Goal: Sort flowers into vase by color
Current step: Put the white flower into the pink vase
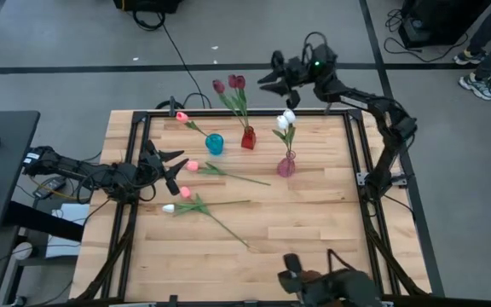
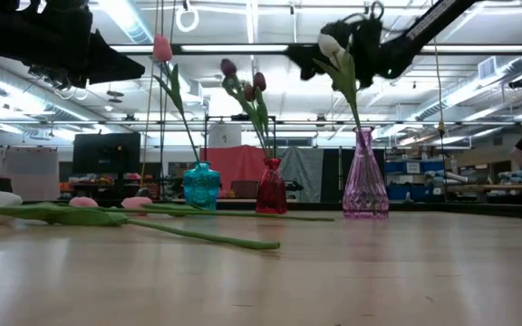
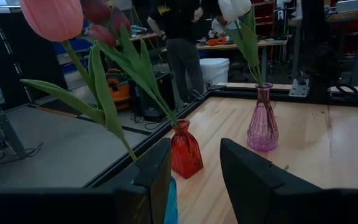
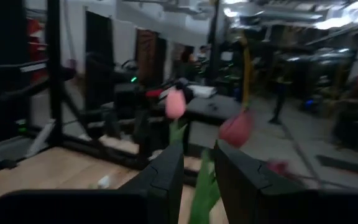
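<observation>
Three glass vases stand at the far middle of the table. The teal vase (image 1: 215,143) holds one pink tulip (image 2: 162,47). The red vase (image 1: 248,138) holds dark red tulips (image 1: 230,83). The pink vase (image 1: 286,165) holds two white tulips (image 1: 286,118). Two pink tulips (image 1: 192,165) (image 1: 185,192) and a white one (image 1: 169,208) lie flat on the boards, their stems pointing right. My left gripper (image 1: 179,170) is open and raised, just left of those heads. My right gripper (image 1: 267,75) hangs open, high over the far edge beside the white heads (image 2: 333,41). A blurred green leaf (image 4: 204,183) shows in its gap.
A black frame rail (image 1: 352,145) runs round the table's edges, and the right arm's base stands on the right side. A dark device with a cable loop reaches in over the near edge. A person's shoes (image 1: 482,83) are on the floor far right, and people stand in the room beyond (image 3: 182,37).
</observation>
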Robot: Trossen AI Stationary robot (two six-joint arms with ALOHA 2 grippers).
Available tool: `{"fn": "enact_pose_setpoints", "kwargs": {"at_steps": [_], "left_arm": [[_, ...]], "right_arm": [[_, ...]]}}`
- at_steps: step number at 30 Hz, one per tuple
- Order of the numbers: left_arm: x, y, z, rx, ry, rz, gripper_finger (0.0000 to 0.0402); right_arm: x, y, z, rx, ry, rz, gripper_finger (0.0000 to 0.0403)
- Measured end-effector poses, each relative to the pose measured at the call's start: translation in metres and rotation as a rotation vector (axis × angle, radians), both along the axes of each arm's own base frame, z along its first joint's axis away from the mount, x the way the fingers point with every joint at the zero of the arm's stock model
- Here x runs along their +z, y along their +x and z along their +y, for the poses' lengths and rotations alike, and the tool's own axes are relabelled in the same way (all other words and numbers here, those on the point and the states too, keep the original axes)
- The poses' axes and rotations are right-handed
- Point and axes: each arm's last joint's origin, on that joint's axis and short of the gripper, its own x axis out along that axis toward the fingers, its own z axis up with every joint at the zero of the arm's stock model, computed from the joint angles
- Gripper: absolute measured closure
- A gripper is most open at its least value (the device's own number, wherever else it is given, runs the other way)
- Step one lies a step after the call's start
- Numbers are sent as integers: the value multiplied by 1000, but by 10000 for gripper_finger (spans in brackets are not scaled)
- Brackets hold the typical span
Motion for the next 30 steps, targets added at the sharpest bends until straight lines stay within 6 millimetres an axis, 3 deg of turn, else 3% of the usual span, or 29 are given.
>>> {"fn": "enact_pose_setpoints", "kwargs": {"at_steps": [4, 6, 10, 16, 23, 30], "left_arm": [[0, 0, 0, 1, -13, -9, 257], [0, 0, 0, 1, -21, -14, 257], [0, 0, 0, 1, -23, -15, 257], [0, 0, 0, 2, -19, -13, 257], [-1, 0, -1, -36, -17, 1, 257], [-5, 0, -1, -45, -10, 37, 257]], "right_arm": [[40, -21, 17, -121, -60, 8, 302], [53, -23, 35, -251, -128, 68, 302], [65, -11, 80, -465, -233, 236, 304], [73, 6, 131, -411, -158, 275, 304], [71, 29, 180, -257, -75, 285, 305], [34, 65, 238, -339, -120, 422, 306]]}}
